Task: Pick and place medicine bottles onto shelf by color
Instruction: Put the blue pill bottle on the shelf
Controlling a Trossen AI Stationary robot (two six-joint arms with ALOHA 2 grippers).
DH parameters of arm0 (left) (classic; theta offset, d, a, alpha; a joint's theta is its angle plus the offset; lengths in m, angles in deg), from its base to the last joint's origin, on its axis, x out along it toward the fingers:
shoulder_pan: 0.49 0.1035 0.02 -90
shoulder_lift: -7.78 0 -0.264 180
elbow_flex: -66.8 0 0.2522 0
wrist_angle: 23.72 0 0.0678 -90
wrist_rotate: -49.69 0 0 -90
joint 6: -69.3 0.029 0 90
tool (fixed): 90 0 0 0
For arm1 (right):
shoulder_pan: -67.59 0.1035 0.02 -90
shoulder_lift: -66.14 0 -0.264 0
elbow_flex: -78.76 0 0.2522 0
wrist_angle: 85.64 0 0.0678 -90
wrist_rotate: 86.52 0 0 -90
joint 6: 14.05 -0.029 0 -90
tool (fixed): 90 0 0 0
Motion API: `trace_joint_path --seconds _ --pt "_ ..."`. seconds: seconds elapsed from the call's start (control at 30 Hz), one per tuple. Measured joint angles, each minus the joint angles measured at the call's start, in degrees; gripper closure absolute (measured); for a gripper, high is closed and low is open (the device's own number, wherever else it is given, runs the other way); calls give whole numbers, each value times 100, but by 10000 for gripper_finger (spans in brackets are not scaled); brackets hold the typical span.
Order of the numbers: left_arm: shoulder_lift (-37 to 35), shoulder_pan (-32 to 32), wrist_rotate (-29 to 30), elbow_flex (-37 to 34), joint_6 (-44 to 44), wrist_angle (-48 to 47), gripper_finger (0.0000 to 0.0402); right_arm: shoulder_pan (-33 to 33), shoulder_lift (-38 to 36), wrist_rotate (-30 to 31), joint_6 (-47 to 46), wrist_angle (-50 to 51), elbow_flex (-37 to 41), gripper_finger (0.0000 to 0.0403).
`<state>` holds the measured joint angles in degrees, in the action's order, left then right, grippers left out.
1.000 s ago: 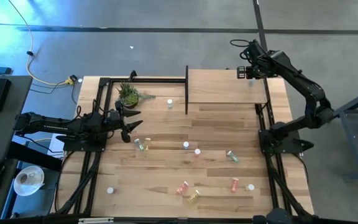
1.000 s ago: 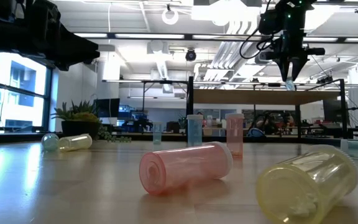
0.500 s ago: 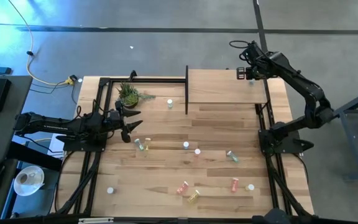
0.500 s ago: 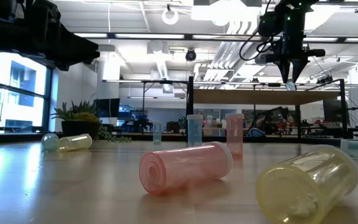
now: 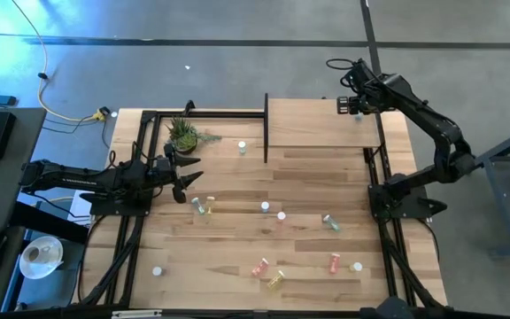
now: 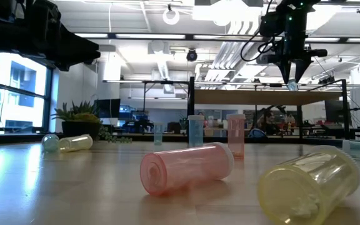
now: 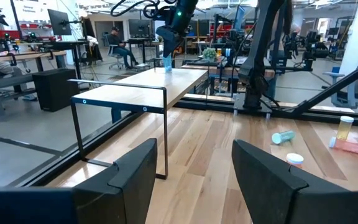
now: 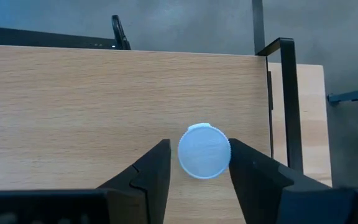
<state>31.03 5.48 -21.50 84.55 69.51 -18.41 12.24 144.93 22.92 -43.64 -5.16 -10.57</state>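
While poised over the shelf, right pincer parted around upright bottle, unclamped.

No readable text — none anywhere

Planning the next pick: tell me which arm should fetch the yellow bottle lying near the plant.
Left. The left gripper hangs open just beside that yellow bottle, while the right gripper is over the shelf, around a bottle.

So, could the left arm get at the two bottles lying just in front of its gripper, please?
Probably yes. The left gripper is open and holds nothing, and the two bottles lie on bare tabletop close by, with only the plant off to one side.
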Motion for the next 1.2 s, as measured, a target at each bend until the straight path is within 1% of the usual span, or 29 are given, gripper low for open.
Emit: trace_joint_path --seconds 0.37,0.57,1.2 --pt "0 0 -1 0 0 0 202 0 0 -5 -8 -27 0 249" --pt "0 -1 2 0 0 0 202 -2 0 143 -55 -127 0 249" --pt "-1 -1 1 0 0 0 202 -1 0 340 -249 -274 -11 249"
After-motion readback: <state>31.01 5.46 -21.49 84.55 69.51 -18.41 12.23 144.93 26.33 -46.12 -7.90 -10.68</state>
